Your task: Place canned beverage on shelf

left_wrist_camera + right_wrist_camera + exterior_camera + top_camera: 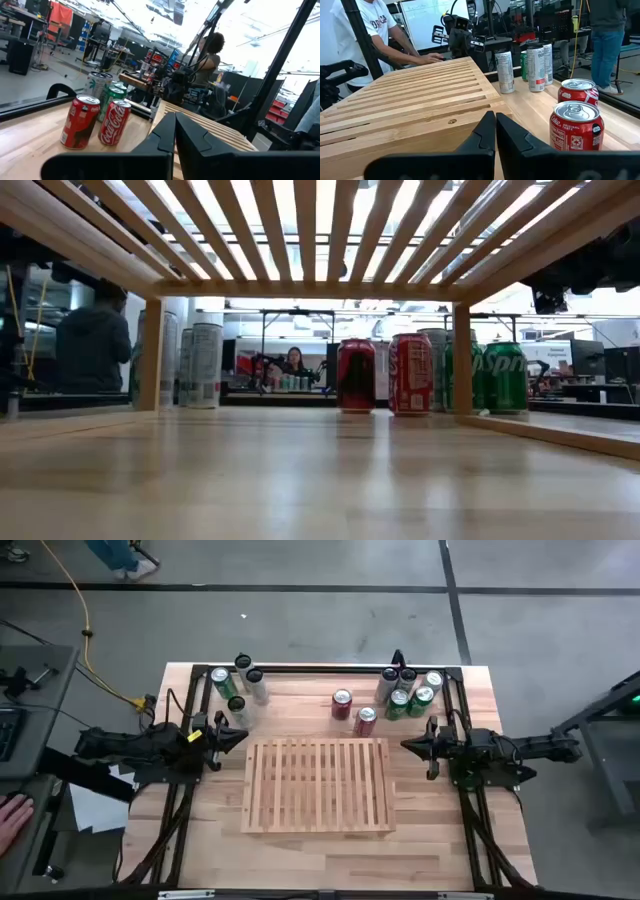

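Note:
The shelf (318, 785), a flat rack of light-wood slats, stands on short legs in the middle of the table. Behind its far edge two red cans (342, 703) (365, 720) stand upright on their bases; they also show in the left wrist view (80, 121) and the right wrist view (576, 125). My left gripper (240, 735) hovers shut by the shelf's left far corner, its fingertips (175, 125) together. My right gripper (408, 745) hovers shut by the shelf's right far corner, its fingertips (495, 125) together. Neither holds anything.
Green and silver cans stand in a cluster at the far left (237, 685) and another at the far right (410, 690). A black frame rail (320, 668) runs along the far edge. A person's hand (8, 815) rests left of the table. People show in the room beyond.

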